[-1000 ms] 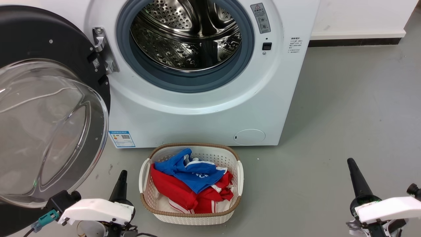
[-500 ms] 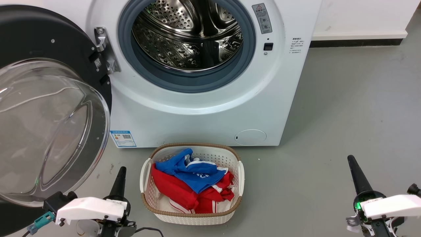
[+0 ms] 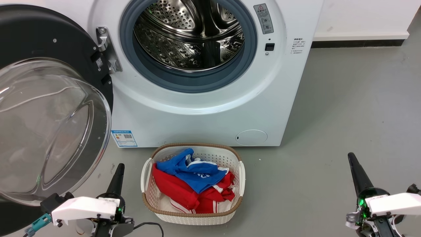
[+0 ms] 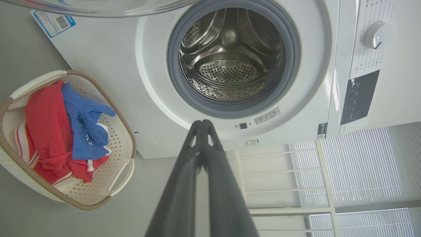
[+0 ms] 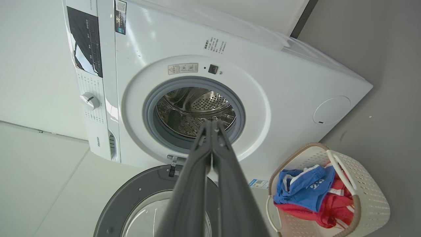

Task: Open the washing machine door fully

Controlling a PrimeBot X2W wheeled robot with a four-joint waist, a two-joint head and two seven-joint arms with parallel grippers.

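Progress: round black-rimmed glass door (image 3: 49,125) hangs wide; I judge nothing left.
Pincers: left pincer (image 3: 120,167), right pincer (image 3: 351,157) together, empty.

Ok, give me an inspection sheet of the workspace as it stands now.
Surface: grey floor, a few small specks.
Job's things: white washing machine; its door stands wide open on the robot's left, hung on its hinge; drum exposed, nothing seen inside.
Clutter: white basket with red and blue clothes, on the floor in front of the machine.
Grippers: left gripper low beside the door's glass, not touching it, jaws shut, holding nothing; right gripper over bare floor, jaws shut, holding nothing.
Cables: dark cable looping by the left wrist.
Surroundings: white wall with dark skirting behind the machine.
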